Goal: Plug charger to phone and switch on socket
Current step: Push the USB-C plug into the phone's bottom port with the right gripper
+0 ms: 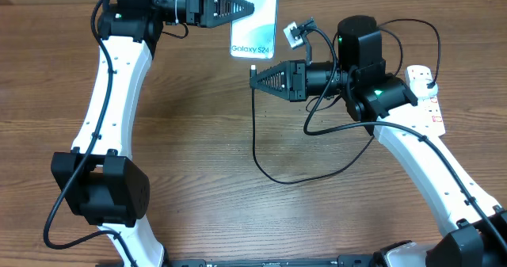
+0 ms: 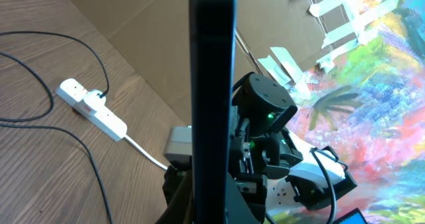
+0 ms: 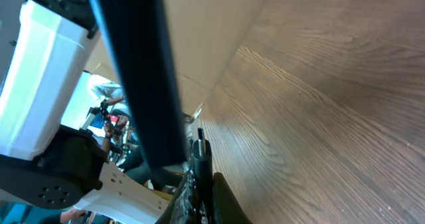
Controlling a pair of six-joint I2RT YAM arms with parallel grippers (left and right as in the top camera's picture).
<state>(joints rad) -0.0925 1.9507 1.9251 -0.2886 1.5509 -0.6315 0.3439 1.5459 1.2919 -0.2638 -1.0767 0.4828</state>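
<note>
My left gripper (image 1: 244,7) is shut on the phone (image 1: 255,21) and holds it above the table at the back, its blue "Galaxy" screen facing up. In the left wrist view the phone (image 2: 212,84) shows edge-on as a dark bar between my fingers (image 2: 219,207). My right gripper (image 1: 255,78) is shut on the charger's connector tip (image 3: 201,144), just below the phone's lower edge (image 3: 139,71). I cannot tell whether the tip touches the phone. The black charger cable (image 1: 265,172) hangs down and loops right toward the socket strip (image 1: 428,97).
The white socket strip lies at the right edge, partly under my right arm (image 1: 360,61), and also shows in the left wrist view (image 2: 93,108) with a plug in it. Cable loops lie on the wooden table (image 1: 198,140) in the middle. A cardboard wall stands at the back.
</note>
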